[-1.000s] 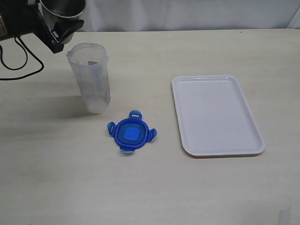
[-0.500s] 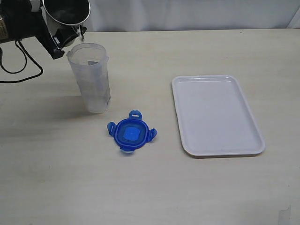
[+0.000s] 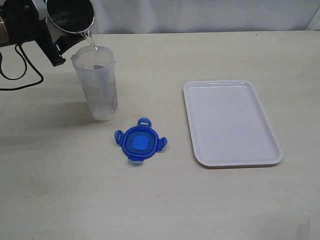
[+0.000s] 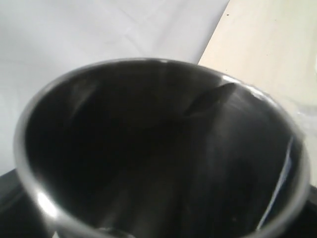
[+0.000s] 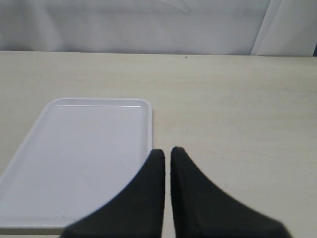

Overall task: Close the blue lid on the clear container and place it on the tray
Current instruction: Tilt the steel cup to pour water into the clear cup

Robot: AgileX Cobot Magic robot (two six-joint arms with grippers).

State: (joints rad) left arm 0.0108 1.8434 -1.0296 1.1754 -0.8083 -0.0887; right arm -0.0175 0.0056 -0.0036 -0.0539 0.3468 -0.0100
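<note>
where the right gripper's (image 5: pixel 168 154) two black fingers close together tip to tip, only its own wrist view shows them, hanging over the table near one edge of the tray (image 5: pixel 79 158); the exterior view does not catch this gripper. the left gripper (image 3: pixel 60 42) clasps the metal cup (image 3: pixel 70 14), a grip seen only from outside, since its wrist view is filled by the cup's dark inside (image 4: pixel 148 158). the cup tilts over the clear container (image 3: pixel 97 85), and a thin stream of water (image 3: pixel 91 41) falls into its open mouth. the container stands upright on the table (image 3: pixel 200 200). the blue lid (image 3: pixel 140 142) lies flat near its base, apart from it, and the tray (image 3: pixel 230 122) lies well off to the right.
</note>
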